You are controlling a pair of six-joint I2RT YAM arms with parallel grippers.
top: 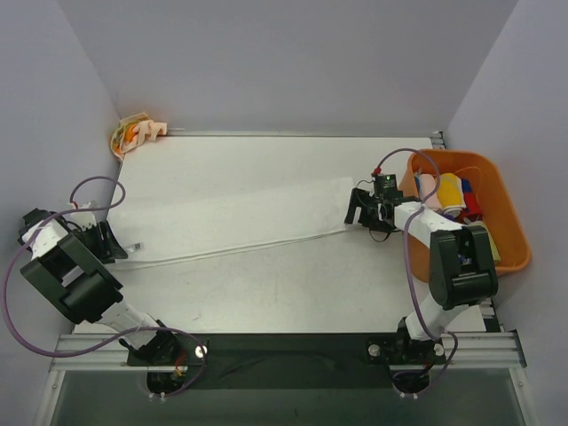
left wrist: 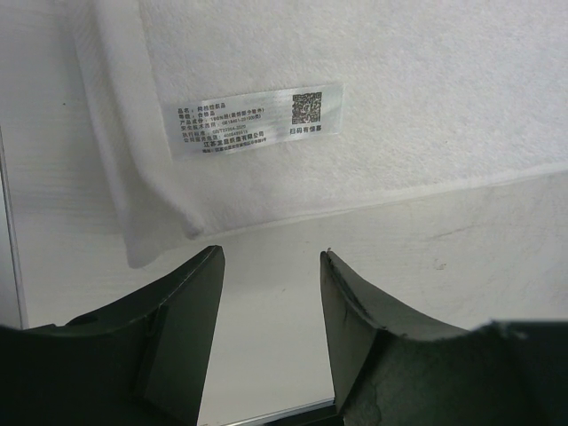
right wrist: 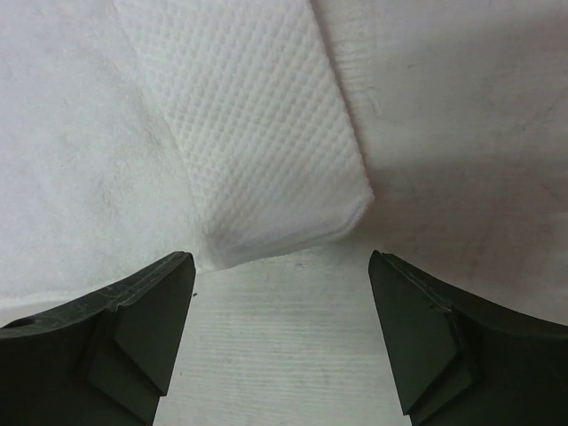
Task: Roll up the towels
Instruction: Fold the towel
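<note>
**White towel spread, both grippers empty**

The left gripper (left wrist: pixel 271 257) is held open just short of the large white towel's (top: pixel 240 209) labelled corner. The right gripper (right wrist: pixel 280 266) is spread wide at the opposite corner, empty. Rolled coloured towels (top: pixel 453 191) are seen in the orange bin (top: pixel 513 232). What seems a cream towel (top: pixel 133 135) is bunched in the far-left corner.

Near a corner of the large white cloth towel (left wrist: pixel 444 80) I see a glossy rectangular label (left wrist: pixel 240 124): a QR code (left wrist: pixel 307 107) and small Chinese print I cannot read.
</note>
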